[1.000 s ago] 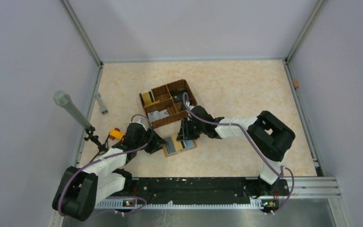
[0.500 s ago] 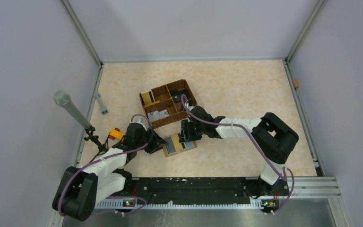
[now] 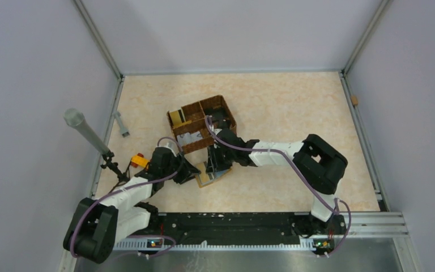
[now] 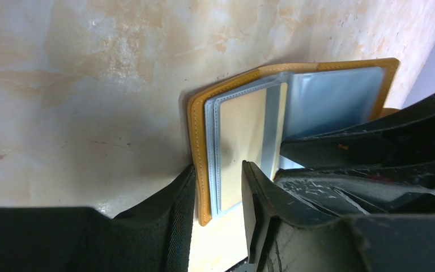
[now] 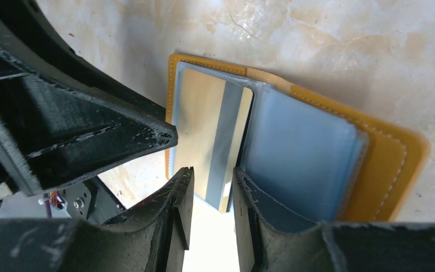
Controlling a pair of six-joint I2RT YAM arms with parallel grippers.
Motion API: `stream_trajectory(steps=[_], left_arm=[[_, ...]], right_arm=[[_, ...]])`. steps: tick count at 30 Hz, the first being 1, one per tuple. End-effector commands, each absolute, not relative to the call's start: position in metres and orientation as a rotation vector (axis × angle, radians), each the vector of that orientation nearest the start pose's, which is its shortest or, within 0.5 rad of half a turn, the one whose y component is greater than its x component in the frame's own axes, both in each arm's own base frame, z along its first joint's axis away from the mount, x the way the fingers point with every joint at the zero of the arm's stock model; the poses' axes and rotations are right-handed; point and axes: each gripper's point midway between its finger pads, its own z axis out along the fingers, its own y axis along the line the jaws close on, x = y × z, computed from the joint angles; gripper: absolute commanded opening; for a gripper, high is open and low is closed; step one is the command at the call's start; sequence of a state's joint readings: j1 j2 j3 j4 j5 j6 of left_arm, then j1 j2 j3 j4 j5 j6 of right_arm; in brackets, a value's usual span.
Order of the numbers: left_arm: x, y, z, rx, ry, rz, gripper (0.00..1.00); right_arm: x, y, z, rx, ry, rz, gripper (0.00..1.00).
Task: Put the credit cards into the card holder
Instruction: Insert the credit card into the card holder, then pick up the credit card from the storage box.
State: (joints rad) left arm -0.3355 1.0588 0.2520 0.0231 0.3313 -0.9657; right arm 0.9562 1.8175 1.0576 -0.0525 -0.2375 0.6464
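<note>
The right gripper pinches a pale yellowish card lying half inside the open card holder. The left gripper clamps the holder's edge. Only the overhead view shows the woven basket just behind them.

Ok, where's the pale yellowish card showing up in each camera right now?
Top external: the pale yellowish card shows between both pincers; the open card holder lies low centre, mostly hidden under both pincers.
Left wrist: the pale yellowish card sits centre, in the holder's clear sleeve, just above the left pincer.
Right wrist: the card is centre-left, its lower end between the right pincer fingers.
Shared landmark: the holder's mustard-orange stitched edge.
</note>
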Motion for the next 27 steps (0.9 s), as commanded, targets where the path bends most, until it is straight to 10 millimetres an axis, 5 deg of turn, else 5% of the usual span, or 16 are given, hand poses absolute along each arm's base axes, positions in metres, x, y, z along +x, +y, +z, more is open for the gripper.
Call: stream_trajectory(steps=[1,7,13,20,27], left_arm=[[0.204,-0.165,0.026,-0.594,2.468,-0.96,0.39],[0.208,-0.164,0.032,-0.58,2.452,-0.945,0.43],[0.219,-0.147,0.064,-0.492,2.447,-0.776,0.69],[0.25,-0.135,0.131,-0.327,2.36,-0.646,0.89],[0.305,-0.101,0.171,0.02,2.394,-0.348,0.94]], right_arm=[[0.198,0.431,0.065,-0.573,2.501,1.075,0.32],[0.2,0.428,0.076,-0.58,2.474,1.057,0.32],[0.214,0.409,0.115,-0.559,2.403,0.99,0.43],[0.239,0.36,0.146,-0.443,2.326,0.963,0.51],[0.262,0.302,0.154,-0.34,2.275,0.911,0.58]])
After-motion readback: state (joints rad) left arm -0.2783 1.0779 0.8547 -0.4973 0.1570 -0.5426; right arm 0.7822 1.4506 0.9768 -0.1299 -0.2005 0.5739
